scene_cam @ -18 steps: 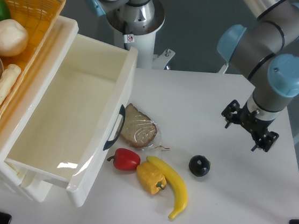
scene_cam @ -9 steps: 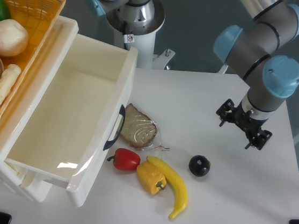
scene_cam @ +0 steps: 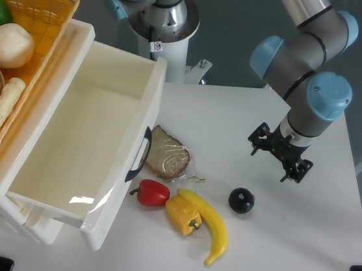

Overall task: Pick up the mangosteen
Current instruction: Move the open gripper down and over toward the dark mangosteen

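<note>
Mangosteen (scene_cam: 241,200) not yet picked up, resting on the white counter (scene_cam: 298,253).
It lies just right of the banana (scene_cam: 210,225), apart from it; the claw (scene_cam: 279,158) hangs above and to its right, fingers apart and empty. Approach, descent and grip remain; bare counter lies right of the fruit.

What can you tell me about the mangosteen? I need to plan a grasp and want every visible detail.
The mangosteen is a small, round, glossy black ball with bright highlights and a tiny nub on top. It looks smooth, hard and whole. It sits alone on the white table, right of the banana, touching nothing else. The hand hangs above and to its right, fingers spread, not touching it.
</note>
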